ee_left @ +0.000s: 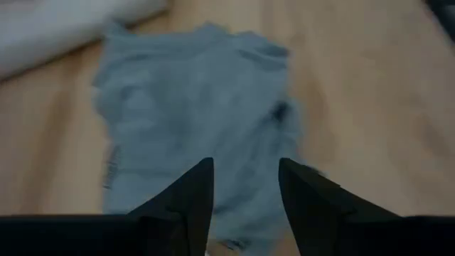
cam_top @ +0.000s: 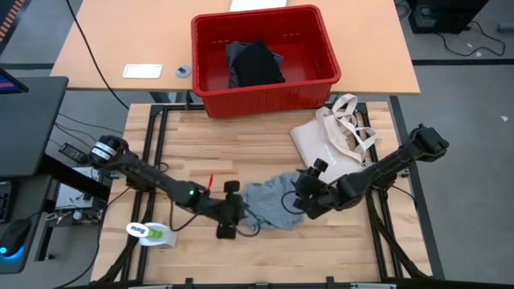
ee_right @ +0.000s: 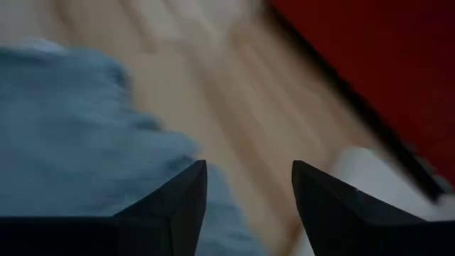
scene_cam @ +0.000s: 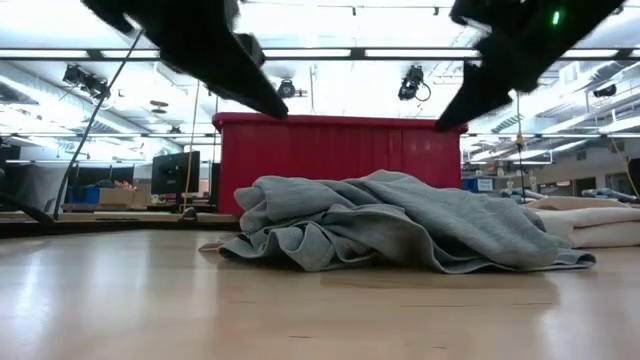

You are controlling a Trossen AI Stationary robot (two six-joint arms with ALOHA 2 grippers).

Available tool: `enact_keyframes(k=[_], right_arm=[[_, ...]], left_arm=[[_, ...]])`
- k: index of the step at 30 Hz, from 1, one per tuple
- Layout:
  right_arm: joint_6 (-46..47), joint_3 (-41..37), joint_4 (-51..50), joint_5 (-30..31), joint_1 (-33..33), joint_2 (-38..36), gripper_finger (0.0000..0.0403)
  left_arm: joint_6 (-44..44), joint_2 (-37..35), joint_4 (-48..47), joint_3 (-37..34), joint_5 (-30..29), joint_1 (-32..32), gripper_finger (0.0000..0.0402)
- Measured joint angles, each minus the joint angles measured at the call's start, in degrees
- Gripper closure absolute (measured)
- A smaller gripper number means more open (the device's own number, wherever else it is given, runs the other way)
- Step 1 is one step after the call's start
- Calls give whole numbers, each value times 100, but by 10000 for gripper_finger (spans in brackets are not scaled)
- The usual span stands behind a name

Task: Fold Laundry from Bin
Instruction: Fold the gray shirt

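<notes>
Grey T-shirt (cam_top: 271, 202): crumpled heap, front middle of desk (cam_top: 241, 144), bare wood all round.
Left claw (cam_top: 228, 210): at shirt's left edge, fingers parted, holding nothing.
Right claw (cam_top: 303, 193): at shirt's right edge, fingers apart, empty.
Bin (cam_top: 265, 88): rear of desk, black garment (cam_top: 259, 64) inside.
Tote bag (cam_top: 333, 132): right, near bin.
</notes>
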Motion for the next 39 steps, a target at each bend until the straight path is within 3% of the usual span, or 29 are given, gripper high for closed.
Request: enact_keyframes(k=[3,5,11,16,20,22,27,30,35,39], right_arm=[[-124,109,302,-1062,129,-54,192],[-228,62,1083,-1438,316,45,192],[-1297,58,3291,-995,863,1348,192],[-1991,518,3768,-310,940,2173,192],[-2285,972,3261,-627,799,2555,192],[-2106,1176,2535,-893,733,2612,192],[-678,1797,32,-1259,575,2492,192],[-42,1988,-879,-1535,499,2439,192],[292,1917,-818,-1855,453,2513,192],[393,1793,-819,-1963,384,2770,192]], left_arm=[[-237,153,167,-2,44,-153,238],[-385,340,166,-16,-17,-171,238],[-239,975,435,-9,-463,46,238],[-137,1424,628,-14,-562,665,238],[474,1558,855,1,-558,1251,238],[692,1528,876,1,-534,1497,238],[631,1300,647,-44,127,1678,238],[646,1296,534,-49,703,1549,238],[1229,1291,465,-49,1379,1020,238],[1785,1226,711,-51,1588,542,238]])
